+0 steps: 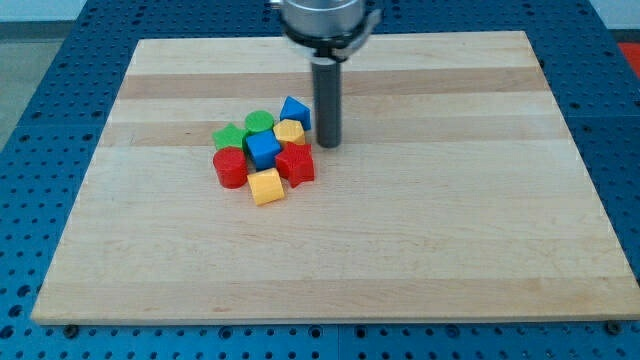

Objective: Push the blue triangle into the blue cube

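Note:
The blue triangle [295, 110] sits at the upper right of a tight cluster of blocks on the wooden board [420, 220]. The blue cube [264, 149] lies in the middle of the cluster, below and left of the triangle, with a small yellow block [290, 131] between them. My tip [328, 143] stands just to the right of the blue triangle and the yellow block, close to them; I cannot tell if it touches.
Two green blocks [260, 122] [229, 137] sit at the cluster's top left. A red cylinder [230, 168] is at its left, a red star-like block [296, 163] at its right, a yellow cube [266, 186] at its bottom.

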Controlling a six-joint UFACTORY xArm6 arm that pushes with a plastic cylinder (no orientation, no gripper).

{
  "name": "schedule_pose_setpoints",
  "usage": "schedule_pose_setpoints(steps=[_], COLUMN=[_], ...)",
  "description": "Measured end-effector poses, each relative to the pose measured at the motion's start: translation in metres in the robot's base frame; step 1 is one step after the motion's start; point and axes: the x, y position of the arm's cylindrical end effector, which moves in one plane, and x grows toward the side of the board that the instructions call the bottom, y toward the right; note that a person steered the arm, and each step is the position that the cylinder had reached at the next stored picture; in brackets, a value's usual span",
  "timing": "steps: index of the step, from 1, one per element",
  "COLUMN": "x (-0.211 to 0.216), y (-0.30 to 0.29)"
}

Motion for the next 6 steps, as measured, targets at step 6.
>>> schedule_pose_setpoints(steps=[6], x=[-0.043], y=[-0.105])
